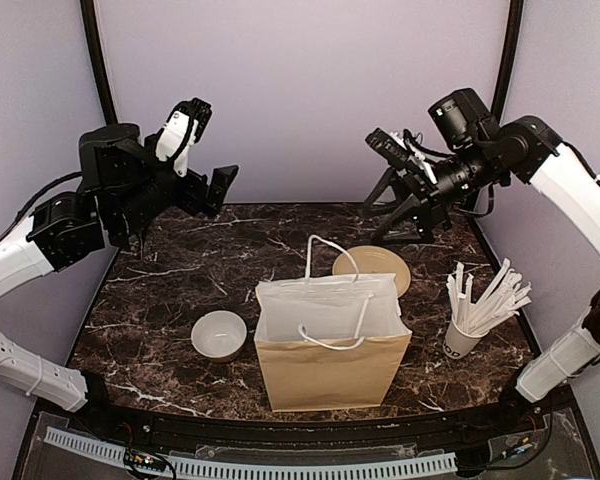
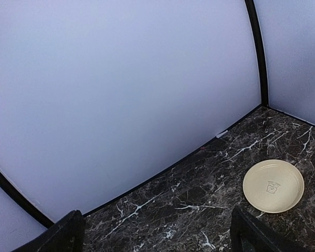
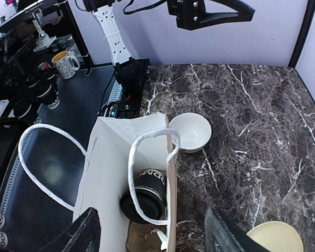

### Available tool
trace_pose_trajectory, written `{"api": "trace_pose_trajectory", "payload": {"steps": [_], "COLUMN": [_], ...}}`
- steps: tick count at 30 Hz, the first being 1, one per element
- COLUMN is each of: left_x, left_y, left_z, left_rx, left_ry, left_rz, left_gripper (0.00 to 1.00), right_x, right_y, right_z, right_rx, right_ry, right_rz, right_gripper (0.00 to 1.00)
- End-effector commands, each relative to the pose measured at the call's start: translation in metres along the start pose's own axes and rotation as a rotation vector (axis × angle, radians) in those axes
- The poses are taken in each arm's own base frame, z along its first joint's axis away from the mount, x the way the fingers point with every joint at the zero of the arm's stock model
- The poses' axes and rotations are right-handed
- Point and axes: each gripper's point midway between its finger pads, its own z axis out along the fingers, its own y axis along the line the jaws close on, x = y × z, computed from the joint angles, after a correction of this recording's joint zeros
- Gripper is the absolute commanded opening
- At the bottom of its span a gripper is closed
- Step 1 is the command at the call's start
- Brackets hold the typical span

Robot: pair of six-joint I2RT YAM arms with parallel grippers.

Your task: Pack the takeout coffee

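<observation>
The takeout coffee (image 3: 148, 195), a black cup with white lettering and its black lid on, lies tipped over inside the open paper bag (image 3: 107, 173). In the top view the bag (image 1: 332, 352) stands at the table's front centre and hides the cup. My right gripper (image 3: 155, 239) is open and empty, raised above the bag; in the top view it (image 1: 388, 148) is high at the back right. My left gripper (image 2: 156, 233) is open and empty, high over the back left of the table, also in the top view (image 1: 220, 185).
A wide white bowl (image 1: 219, 335) sits left of the bag. A pale yellow plate (image 1: 371, 270) lies behind the bag. A white cup of white straws (image 1: 464, 335) stands at the right. Purple walls close in the back and sides.
</observation>
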Motion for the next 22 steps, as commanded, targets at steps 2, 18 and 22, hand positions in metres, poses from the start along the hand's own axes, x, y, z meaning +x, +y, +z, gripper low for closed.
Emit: {"api": "trace_pose_trajectory", "payload": {"steps": [2,18,22], "left_x": [0.005,0.064,0.064], "left_y": [0.022,0.106,0.101], "left_z": [0.004,0.04,0.04], "left_rx": [-0.018,-0.243,-0.214], "left_ry": [0.014,0.178,0.15], "left_rz": [-0.036,-0.215,-0.212], "left_gripper": [0.99,0.99,0.99], "right_x": [-0.02,0.103,0.104], "right_y": [-0.032,-0.193,-0.188], "right_z": [-0.047,-0.278,-0.268], "right_rx": [0.199,1.579,1.529], "right_ry": [-0.081,-0.262,-0.256], "right_rz": [-0.038,0.418,0.405], "right_gripper": [0.73,0.99,0.99]}}
